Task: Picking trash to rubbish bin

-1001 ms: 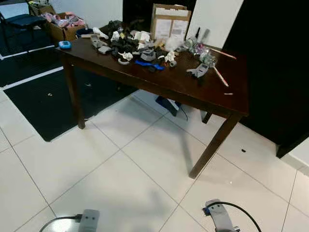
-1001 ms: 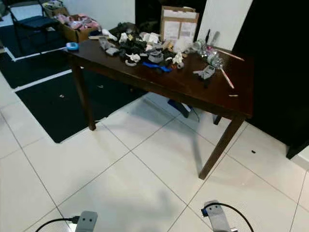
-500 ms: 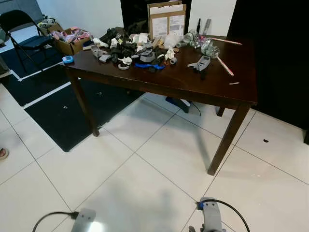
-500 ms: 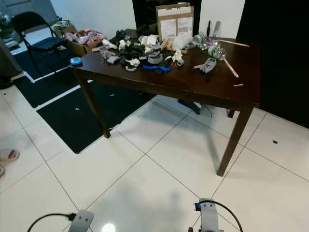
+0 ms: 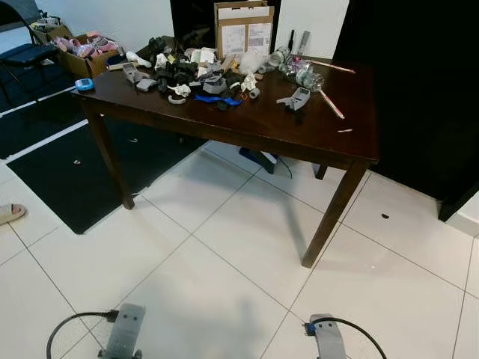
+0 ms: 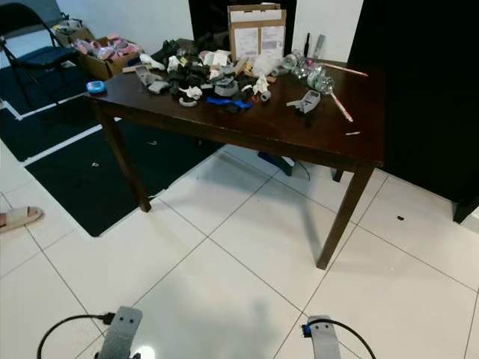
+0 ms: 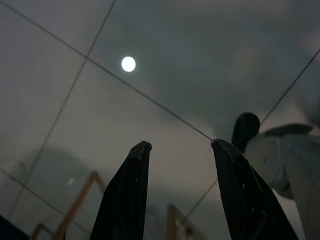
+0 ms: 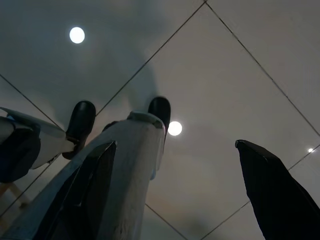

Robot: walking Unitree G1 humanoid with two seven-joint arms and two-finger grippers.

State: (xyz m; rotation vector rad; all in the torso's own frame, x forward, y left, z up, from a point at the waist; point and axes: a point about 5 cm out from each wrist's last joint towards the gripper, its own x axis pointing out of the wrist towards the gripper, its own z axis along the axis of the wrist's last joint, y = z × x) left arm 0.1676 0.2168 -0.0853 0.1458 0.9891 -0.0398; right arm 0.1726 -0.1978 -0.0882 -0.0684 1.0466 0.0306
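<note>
Both arms hung low, the left gripper point(image 7: 177, 150) and right gripper point(image 8: 175, 165) spread and empty. The trash point(image 5: 198, 71) lay heaped on the table point(image 5: 299, 131) — no bin visible, so the robot risked grabbing non-trash — or knocking bottles point(image 5: 299, 73).

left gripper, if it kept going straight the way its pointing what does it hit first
Most likely the white tiled floor. The left gripper hangs open, its fingers aimed down at bare tile and grout lines, with nothing between them. How far off the floor lies is unclear.

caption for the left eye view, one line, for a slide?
Dark wooden table cluttered with trash and a cardboard box, seen across white floor tiles.
</note>
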